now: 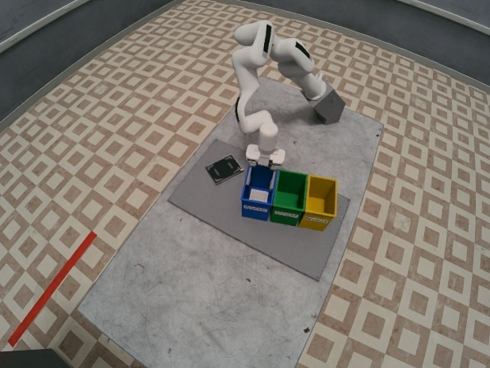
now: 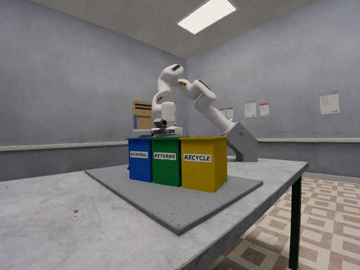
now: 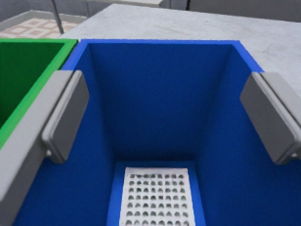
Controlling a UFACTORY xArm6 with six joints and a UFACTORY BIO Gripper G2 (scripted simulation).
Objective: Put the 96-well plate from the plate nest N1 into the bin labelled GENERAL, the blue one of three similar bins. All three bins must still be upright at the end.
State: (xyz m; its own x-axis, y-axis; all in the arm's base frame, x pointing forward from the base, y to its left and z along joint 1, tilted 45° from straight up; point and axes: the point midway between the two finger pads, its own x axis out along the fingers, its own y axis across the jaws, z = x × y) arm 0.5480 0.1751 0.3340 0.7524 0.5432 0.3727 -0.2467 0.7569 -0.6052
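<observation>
The white 96-well plate (image 1: 258,195) (image 3: 156,197) lies at the bottom of the blue GENERAL bin (image 1: 255,216) (image 2: 140,170) (image 3: 158,97). The near end of the plate is cut off in the wrist view. My gripper (image 1: 260,180) (image 3: 166,116) is open and empty at the mouth of the blue bin, one finger near each side wall, above the plate. The blue bin, the green RETURNS bin (image 1: 285,220) (image 2: 166,171) (image 3: 24,63) and the yellow RECYCLE bin (image 1: 315,224) (image 2: 198,177) all stand upright. The black plate nest (image 1: 223,170) holds no plate.
The three bins stand side by side on a grey perforated board (image 1: 277,246) (image 2: 186,206), green in the middle. The nest lies on the same board, beside the blue bin on the side away from the green one. The arm's grey base (image 1: 331,105) (image 2: 244,144) stands behind the bins.
</observation>
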